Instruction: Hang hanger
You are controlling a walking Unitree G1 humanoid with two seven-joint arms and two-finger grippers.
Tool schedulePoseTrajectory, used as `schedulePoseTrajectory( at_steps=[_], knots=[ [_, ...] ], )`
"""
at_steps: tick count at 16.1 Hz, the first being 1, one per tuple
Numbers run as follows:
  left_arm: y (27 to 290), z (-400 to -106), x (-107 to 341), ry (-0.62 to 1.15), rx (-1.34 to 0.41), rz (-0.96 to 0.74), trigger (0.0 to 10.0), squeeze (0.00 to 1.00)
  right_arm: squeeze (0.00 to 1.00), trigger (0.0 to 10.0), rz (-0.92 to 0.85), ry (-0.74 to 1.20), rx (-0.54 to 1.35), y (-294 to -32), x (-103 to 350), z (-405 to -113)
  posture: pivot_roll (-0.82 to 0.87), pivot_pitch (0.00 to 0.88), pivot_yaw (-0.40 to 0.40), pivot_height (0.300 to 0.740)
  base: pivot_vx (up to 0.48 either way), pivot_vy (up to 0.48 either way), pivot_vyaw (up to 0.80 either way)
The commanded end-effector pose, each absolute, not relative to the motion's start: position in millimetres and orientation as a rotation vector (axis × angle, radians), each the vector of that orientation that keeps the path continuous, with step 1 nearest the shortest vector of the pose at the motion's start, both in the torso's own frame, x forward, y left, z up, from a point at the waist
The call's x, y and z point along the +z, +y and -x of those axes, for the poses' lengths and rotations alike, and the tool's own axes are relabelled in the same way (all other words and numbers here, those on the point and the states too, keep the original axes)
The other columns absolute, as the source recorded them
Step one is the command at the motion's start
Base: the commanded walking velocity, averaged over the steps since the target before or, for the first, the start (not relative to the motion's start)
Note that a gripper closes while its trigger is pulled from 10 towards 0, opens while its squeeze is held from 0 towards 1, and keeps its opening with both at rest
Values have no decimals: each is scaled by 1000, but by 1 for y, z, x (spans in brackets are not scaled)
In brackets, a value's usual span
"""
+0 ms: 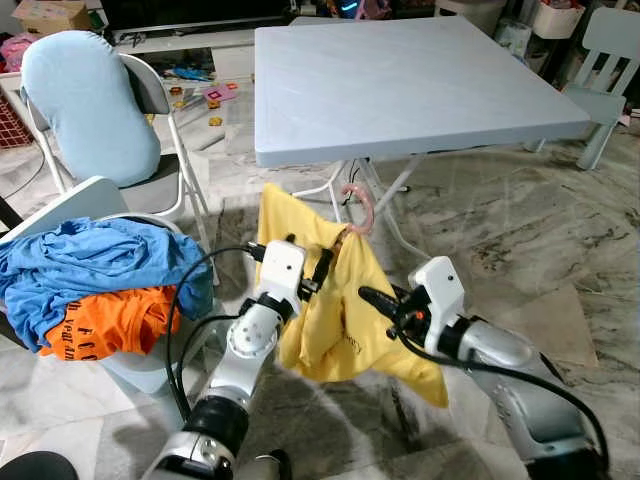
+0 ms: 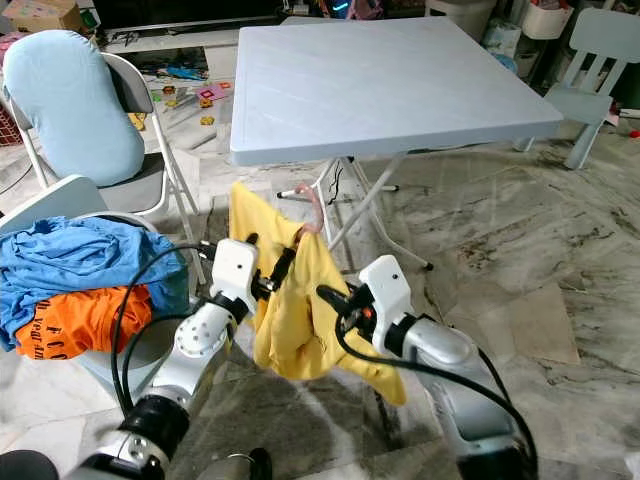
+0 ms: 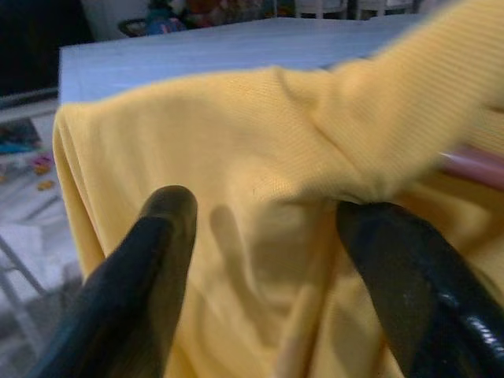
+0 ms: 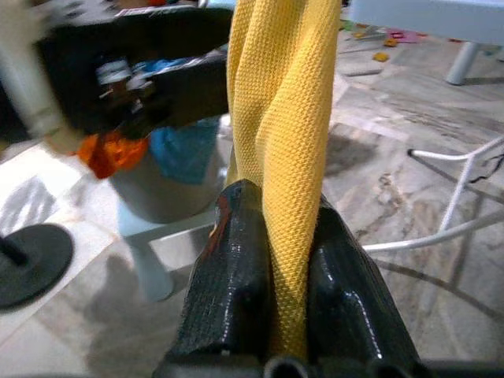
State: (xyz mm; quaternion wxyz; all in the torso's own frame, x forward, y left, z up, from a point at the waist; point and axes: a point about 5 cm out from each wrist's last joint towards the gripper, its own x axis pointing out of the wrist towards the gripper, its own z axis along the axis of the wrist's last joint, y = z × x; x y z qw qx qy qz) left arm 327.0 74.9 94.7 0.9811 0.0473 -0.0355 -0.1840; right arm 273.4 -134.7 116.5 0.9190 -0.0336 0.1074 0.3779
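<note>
Marble floor point(image 1: 520, 220) is spread under a big pale-blue folding table point(image 1: 420, 80) at the far side. At the near left, a heap of blue and orange clothes point(image 1: 95, 285) is piled in a basket. Between both arms, just in front of the table, a yellow garment point(image 1: 340, 310) is held up with a pink hanger point(image 1: 358, 205) poking from its top. The left gripper point(image 3: 264, 228) is spread wide against the cloth; the right gripper point(image 4: 276, 268) is clamped on a fold of it.
</note>
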Motion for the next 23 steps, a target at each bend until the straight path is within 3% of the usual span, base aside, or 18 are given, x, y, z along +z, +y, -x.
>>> schedulePoseTrajectory(
  at_steps=[1,2,4,5,6,7,14,18,23],
  knots=[
    [77,-331,98,-84,-352,-117,10000,1000,0,10000,59,172,849,-127,128,-269,-38,73,32,740,0,0,0],
    [80,-333,98,-78,-339,-127,10000,0,0,10000,66,184,859,-129,126,-267,-38,73,32,740,0,0,0],
    [85,-334,95,-66,-323,-148,10000,0,0,10000,60,212,879,-132,124,-262,-43,76,32,740,0,0,0],
    [87,-336,93,-50,-309,-154,7686,0,0,10000,60,232,931,-132,124,-256,-46,79,33,740,0,0,0],
    [88,-337,92,-46,-304,-153,3137,0,0,10000,60,241,943,-132,124,-254,-46,79,33,740,0,0,0],
    [89,-337,93,-48,-303,-149,0,0,0,10000,67,254,961,-135,123,-252,-49,80,34,740,0,0,0],
    [97,-338,88,-28,-290,-148,0,0,0,10000,113,299,919,-156,122,-255,-55,88,38,740,0,0,0],
    [101,-338,86,-15,-272,-136,0,0,0,10000,117,277,933,-139,122,-248,-74,117,54,740,0,0,0],
    [99,-339,89,-20,-291,-112,0,0,0,10000,105,247,845,-136,119,-250,-68,125,74,740,0,0,0]
  ],
)
